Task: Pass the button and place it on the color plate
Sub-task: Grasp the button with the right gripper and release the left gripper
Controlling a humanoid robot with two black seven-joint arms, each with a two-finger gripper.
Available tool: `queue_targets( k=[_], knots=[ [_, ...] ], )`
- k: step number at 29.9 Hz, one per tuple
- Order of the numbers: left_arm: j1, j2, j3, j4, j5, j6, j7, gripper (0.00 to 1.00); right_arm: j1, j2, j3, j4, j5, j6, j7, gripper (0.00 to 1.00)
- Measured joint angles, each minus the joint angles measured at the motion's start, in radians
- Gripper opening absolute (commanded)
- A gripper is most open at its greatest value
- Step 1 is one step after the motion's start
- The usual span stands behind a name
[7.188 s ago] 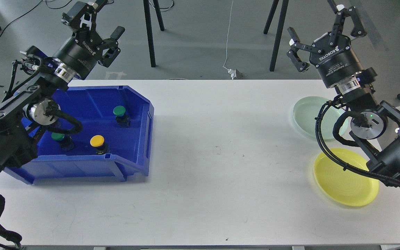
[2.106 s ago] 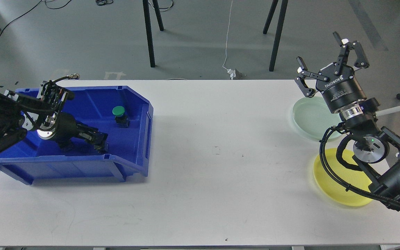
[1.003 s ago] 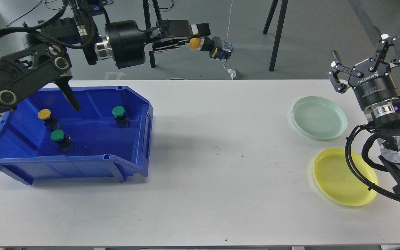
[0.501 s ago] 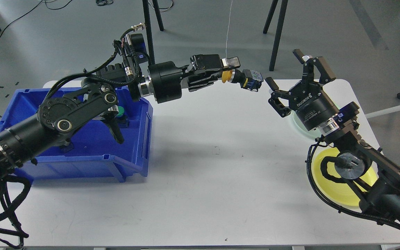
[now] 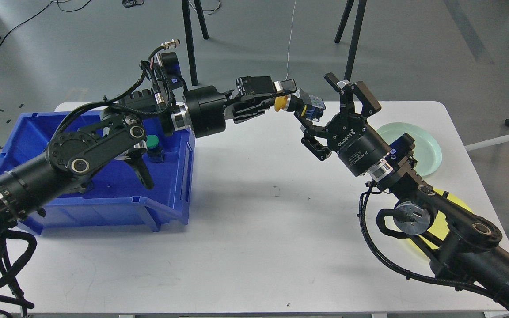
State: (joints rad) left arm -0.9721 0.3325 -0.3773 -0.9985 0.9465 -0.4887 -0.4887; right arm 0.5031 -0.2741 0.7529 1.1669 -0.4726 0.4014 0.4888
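Note:
My left gripper (image 5: 283,92) is shut on a yellow push button (image 5: 280,103) with a black and blue body (image 5: 309,108), held in the air above the table's far middle. My right gripper (image 5: 325,106) is open, its fingers (image 5: 360,90) spread around the button's blue end, not closed on it. A pale green plate (image 5: 418,143) lies at the far right. A yellow plate (image 5: 446,221) lies nearer, mostly hidden behind my right arm.
A blue bin (image 5: 166,203) stands at the left, largely covered by my left arm. One green button (image 5: 152,142) shows inside it. The white table (image 5: 254,247) reaches to the front edge.

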Motion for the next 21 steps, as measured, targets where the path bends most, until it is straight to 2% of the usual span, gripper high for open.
queue_targets(
  k=[14,21],
  knots=[
    [0.003,-0.003,-0.007,0.022,-0.002,0.0,0.0,0.23,-0.014,-0.086,-0.032,0.083,0.003,0.0,0.0,0.94],
    [0.003,-0.003,-0.008,0.023,-0.002,0.0,0.0,0.23,-0.012,-0.082,-0.058,0.085,0.0,-0.005,0.0,0.87]
  ],
)
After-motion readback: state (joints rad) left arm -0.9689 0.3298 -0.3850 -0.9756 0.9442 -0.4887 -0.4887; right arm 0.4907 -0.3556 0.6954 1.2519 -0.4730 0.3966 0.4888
